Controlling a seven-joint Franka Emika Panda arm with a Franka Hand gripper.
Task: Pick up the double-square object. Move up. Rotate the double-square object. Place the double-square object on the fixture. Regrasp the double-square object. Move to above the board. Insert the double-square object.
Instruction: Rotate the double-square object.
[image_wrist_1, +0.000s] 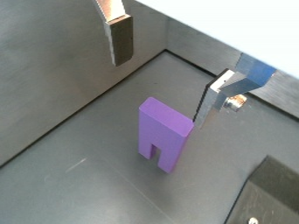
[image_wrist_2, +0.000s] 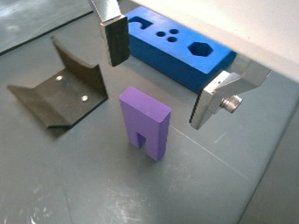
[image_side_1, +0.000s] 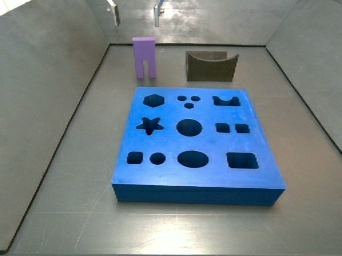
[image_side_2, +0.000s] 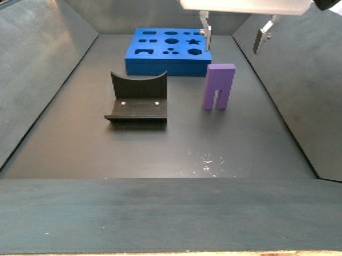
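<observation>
Grey floor with grey walls, no writing legible. Gripper (image_wrist_2: 158, 74) hangs above the purple object (image_wrist_2: 146, 122), fingers (image_wrist_2: 114, 42) spread wide, holding nothing. That object stands upright, prongs down, between the fixture (image_side_2: 136, 98) and the wall, near the board (image_side_1: 195, 144).

floor (image_side_2: 160, 150): dark grey, walled | double-square object (image_side_2: 218, 85): upright, prongs down | fixture (image_side_2: 136, 99): beside it, apart | board (image_side_1: 195, 140): flat | gripper (image_wrist_2: 158, 68): above object, fingers spread
</observation>
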